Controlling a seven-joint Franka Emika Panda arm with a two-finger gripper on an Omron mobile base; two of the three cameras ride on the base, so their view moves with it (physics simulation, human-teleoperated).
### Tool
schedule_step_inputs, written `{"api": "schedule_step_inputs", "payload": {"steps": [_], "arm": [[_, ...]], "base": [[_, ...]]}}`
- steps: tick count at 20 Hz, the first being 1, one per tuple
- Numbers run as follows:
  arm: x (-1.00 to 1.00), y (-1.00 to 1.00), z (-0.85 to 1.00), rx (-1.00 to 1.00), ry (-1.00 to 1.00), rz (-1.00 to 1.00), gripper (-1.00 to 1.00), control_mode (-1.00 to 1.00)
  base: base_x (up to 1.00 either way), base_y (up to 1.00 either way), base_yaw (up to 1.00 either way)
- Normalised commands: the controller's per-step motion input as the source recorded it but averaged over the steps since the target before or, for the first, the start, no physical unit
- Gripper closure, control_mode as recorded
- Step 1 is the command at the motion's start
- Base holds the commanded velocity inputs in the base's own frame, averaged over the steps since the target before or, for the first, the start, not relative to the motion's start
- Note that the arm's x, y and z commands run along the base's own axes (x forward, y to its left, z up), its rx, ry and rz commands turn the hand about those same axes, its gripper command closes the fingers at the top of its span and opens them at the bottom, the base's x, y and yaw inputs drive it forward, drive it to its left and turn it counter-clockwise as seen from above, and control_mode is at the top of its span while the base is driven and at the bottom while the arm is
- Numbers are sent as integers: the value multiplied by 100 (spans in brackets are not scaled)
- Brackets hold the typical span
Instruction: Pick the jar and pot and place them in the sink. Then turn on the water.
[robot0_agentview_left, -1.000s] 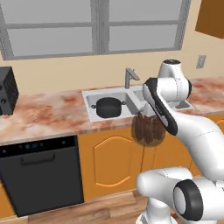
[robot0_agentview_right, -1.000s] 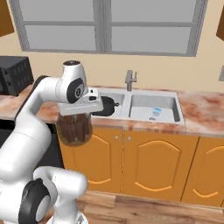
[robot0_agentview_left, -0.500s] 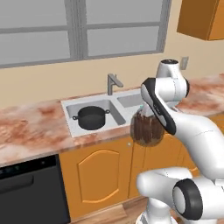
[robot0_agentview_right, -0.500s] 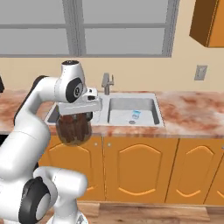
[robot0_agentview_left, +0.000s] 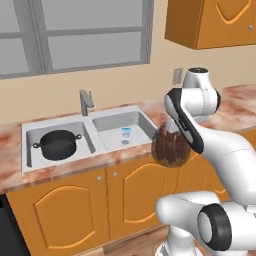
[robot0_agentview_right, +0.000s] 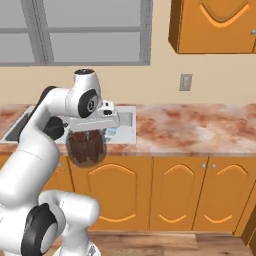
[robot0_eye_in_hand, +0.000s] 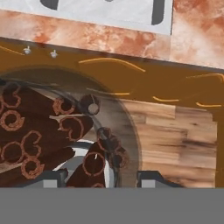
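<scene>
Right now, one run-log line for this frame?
phase: carry | tool: shut on jar, off counter front | pot: in sink left basin | faucet: dry

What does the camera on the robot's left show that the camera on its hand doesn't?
The left base view alone shows the black pot sitting in the sink's left basin, the faucet, the window, and the white arm holding the jar. The hand view alone looks down into the jar, at curled brown sticks inside, with wooden floor below. Both share the jar, the marbled counter and the orange cabinet doors.
</scene>
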Motion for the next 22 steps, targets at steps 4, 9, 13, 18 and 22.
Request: {"api": "schedule_step_inputs", "payload": {"steps": [4,9,13,18,22], "arm": [[0,0,0,0,0,0,100,100],[0,0,0,0,0,0,100,100],[0,0,0,0,0,0,100,100],[0,0,0,0,0,0,100,100],[0,0,0,0,0,0,100,100]], "base": [[67,-8,4],[60,0,13],[61,0,8],[48,-17,14],[38,-15,16]]}}
